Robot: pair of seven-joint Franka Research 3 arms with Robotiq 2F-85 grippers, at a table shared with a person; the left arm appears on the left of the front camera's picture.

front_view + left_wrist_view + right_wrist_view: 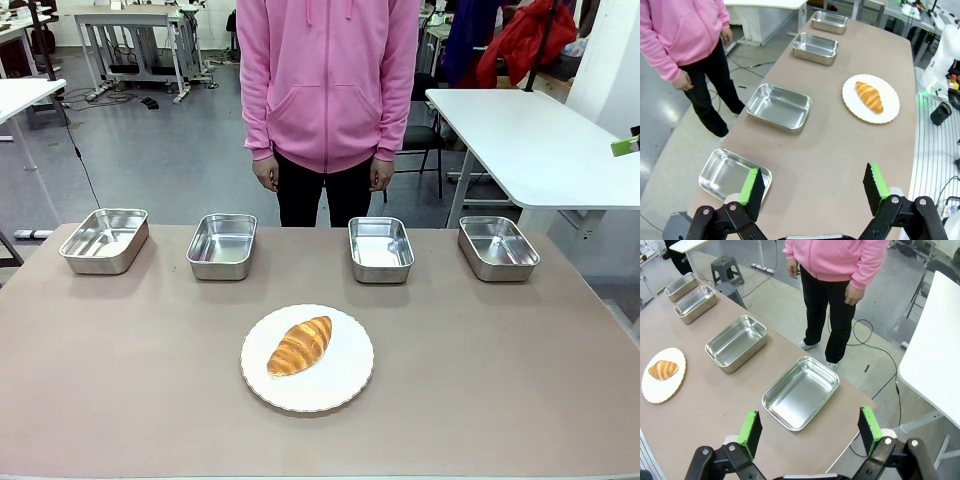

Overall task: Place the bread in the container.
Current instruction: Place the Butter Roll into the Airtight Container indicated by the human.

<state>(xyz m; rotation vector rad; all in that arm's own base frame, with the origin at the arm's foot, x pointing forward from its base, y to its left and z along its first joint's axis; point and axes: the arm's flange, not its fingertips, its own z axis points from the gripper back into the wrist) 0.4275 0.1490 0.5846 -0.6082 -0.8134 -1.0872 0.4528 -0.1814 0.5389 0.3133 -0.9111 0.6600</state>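
1 croissant-style bread point(300, 345) sits on the white plate point(345, 392) at lower centre of the front view, well apart from the 4 look-alike steel containers point(220, 268) lined across the middle. Looks light, soft and flaky with a glossy crust, so I'd pinch it gently across the fat middle, not the tapered ends. No brand, label or writing I can read anywhere, and the left gripper point(812, 169) and right gripper point(809, 411) both have jaws spread wide, holding nothing.
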